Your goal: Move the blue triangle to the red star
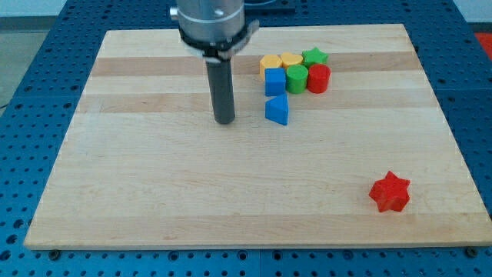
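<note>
The blue triangle (277, 109) lies on the wooden board (154, 177) just below the cluster of blocks at the view's top. The red star (390, 192) sits alone near the board's lower right corner. My tip (224, 121) rests on the board to the left of the blue triangle, a short gap away, not touching it.
A cluster sits above the triangle: a blue cube (274, 81), a yellow pentagon-like block (270, 62), a yellow heart-like block (291, 59), a green star (314, 56), a green cylinder (296, 78) and a red cylinder (318, 78). Blue perforated table surrounds the board.
</note>
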You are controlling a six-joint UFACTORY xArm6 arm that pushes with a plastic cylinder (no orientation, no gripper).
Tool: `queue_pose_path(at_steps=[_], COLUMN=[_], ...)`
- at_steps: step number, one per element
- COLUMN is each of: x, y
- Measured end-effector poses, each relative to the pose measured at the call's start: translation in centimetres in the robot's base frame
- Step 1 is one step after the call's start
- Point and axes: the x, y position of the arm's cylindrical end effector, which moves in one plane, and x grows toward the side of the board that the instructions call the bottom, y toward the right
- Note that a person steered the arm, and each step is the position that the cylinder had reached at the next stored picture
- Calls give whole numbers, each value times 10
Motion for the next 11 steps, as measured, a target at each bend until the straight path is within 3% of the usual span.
queue_pose_path(at_steps=[1, 3, 5, 6, 7, 8, 9, 10, 11], x=[-12, 46, 11, -1, 17, 66, 69, 27, 15], y=[29, 145, 93, 110, 138, 160, 166, 156, 169])
